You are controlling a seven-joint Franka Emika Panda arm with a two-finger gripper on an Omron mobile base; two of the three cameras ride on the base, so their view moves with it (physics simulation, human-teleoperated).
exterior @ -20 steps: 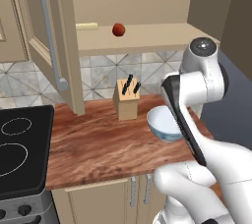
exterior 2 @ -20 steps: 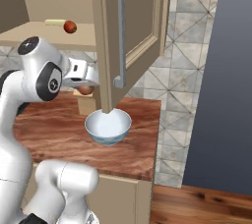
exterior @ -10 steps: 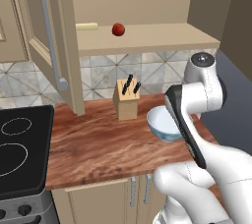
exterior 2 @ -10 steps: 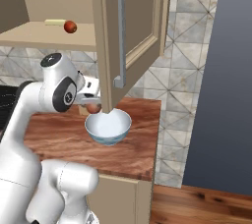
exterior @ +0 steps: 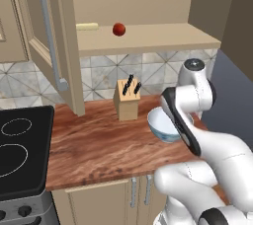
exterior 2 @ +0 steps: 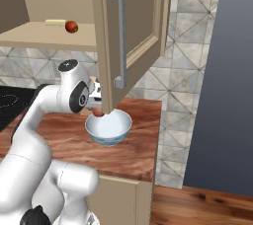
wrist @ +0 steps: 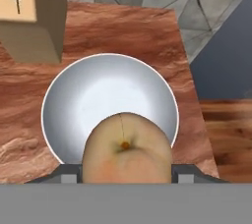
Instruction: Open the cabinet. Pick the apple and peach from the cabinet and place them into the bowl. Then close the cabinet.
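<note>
My gripper (wrist: 127,171) is shut on the peach (wrist: 127,149), a pale orange fruit held just above the near rim of the white bowl (wrist: 54,90). From the right base view the peach (exterior 2: 99,112) hangs at the bowl's (exterior 2: 109,131) left rim, partly behind the open cabinet door (exterior 2: 138,26). The red apple (exterior: 118,29) rests on the cabinet's shelf (exterior: 158,36); it is the same apple (exterior 2: 71,26) on the shelf in the right base view. Both doors of the cabinet (exterior: 54,46) stand open. In the left base view my arm hides part of the bowl (exterior: 160,126).
A wooden knife block (exterior: 127,101) stands on the wood counter (exterior: 94,145) just left of the bowl. A pale yellow stick (exterior: 87,26) lies on the shelf beside the apple. A black stove (exterior: 20,145) sits at the left. The right door's grey handle (exterior 2: 118,36) hangs above the bowl.
The hand has come down from beside the right door to just over the bowl, still carrying the peach. The apple and doors have stayed put.
</note>
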